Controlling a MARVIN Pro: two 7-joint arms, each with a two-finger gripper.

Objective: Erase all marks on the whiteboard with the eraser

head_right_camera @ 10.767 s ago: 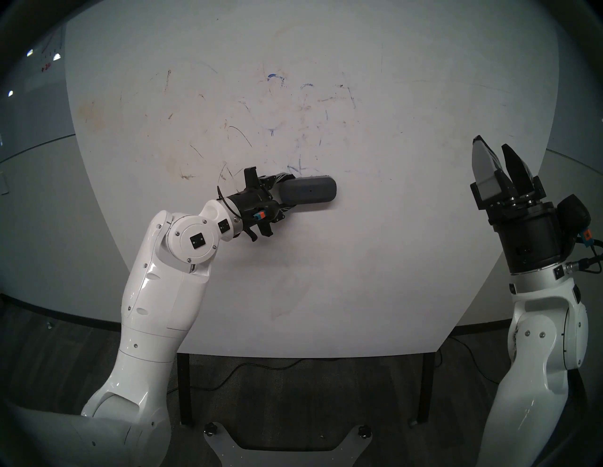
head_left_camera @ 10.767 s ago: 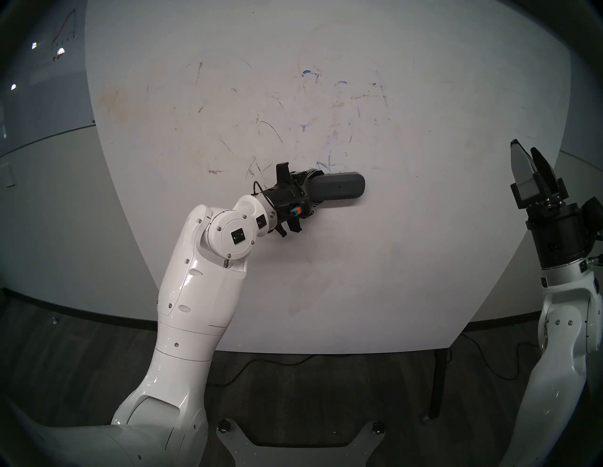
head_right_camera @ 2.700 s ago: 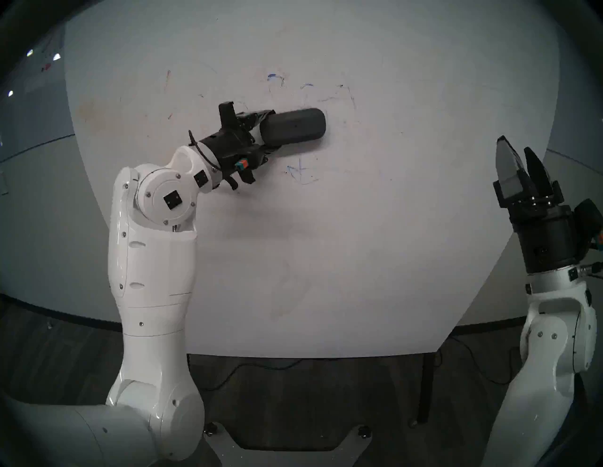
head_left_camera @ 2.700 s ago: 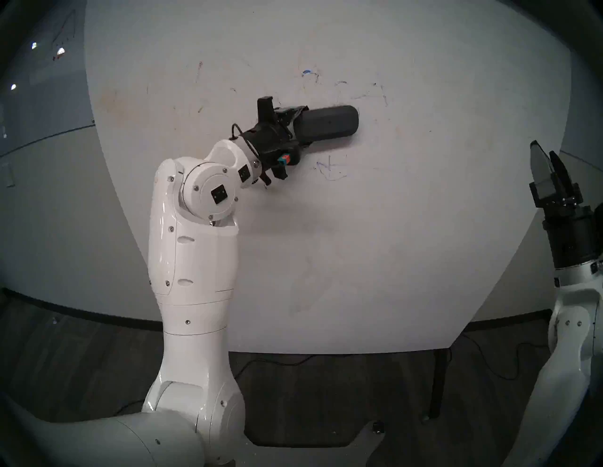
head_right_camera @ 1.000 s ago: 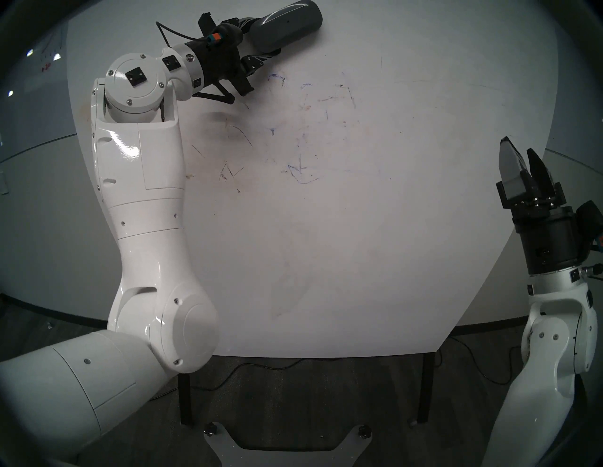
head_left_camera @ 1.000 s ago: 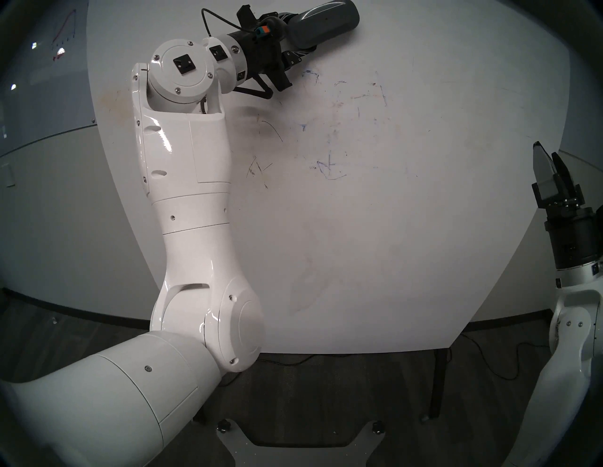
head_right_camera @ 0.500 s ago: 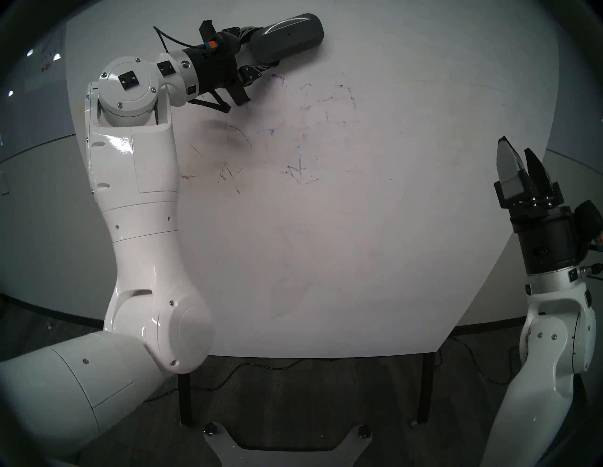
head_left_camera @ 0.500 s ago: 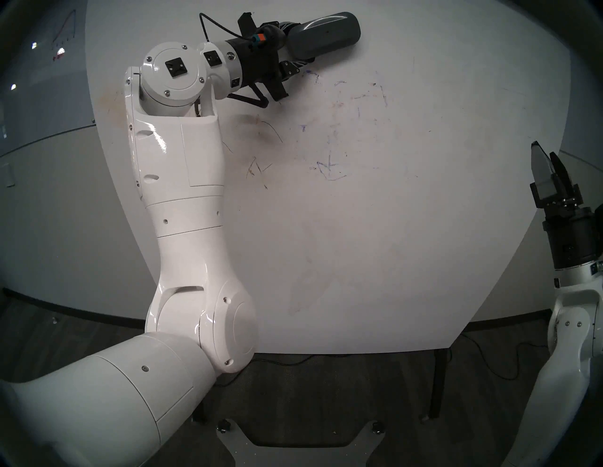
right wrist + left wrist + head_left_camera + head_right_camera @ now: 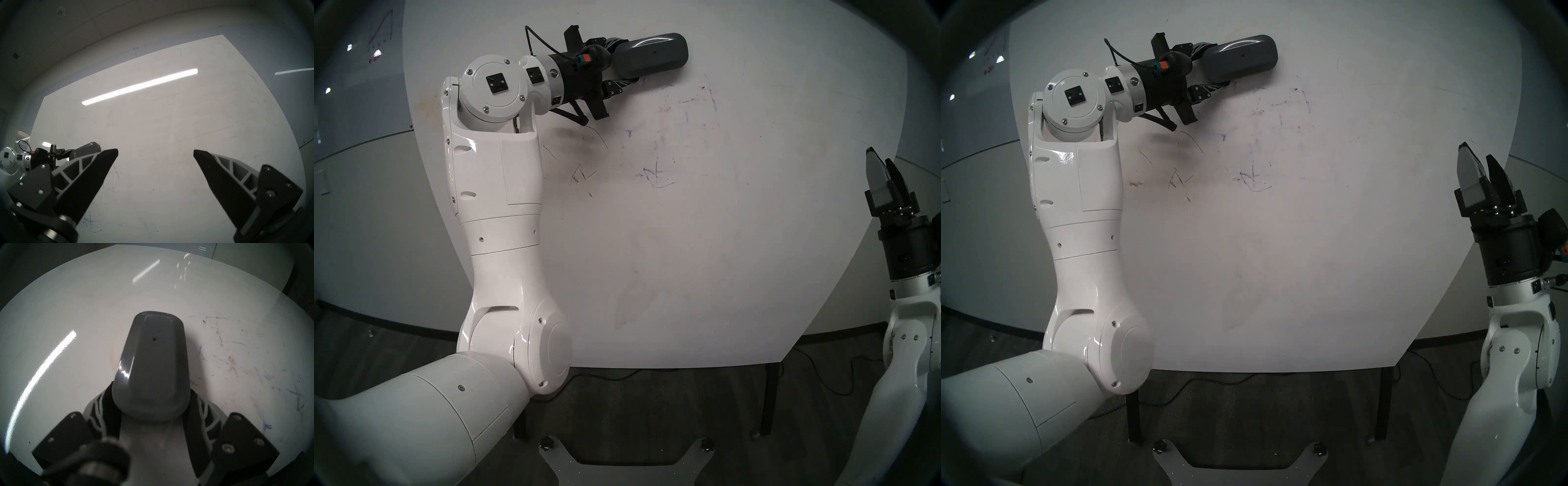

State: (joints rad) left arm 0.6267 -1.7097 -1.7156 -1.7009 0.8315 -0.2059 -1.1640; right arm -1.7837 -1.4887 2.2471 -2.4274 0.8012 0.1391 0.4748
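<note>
Up in the board's upper part, the left gripper (image 9: 621, 64) is clamped on the near end of the eraser (image 9: 651, 56), w/ the block's long axis running roughly sideways, far end pointing toward the robot's right and tipped slightly up. Its flat face lies against the whiteboard (image 9: 721, 254), as far as the head view shows. Blue marks (image 9: 656, 174) sit below the eraser and a bit to its right: faint strokes just under it, a clearer scribble well lower down. So the next sweep prob. needs to go downward, broadside to the block's length, for widest coverage. Left arm is clearly nearer. Right gripper (image 9: 879, 169) hangs off by the board's right edge, jaws spread, holding nothing, well apart from the marks.
</note>
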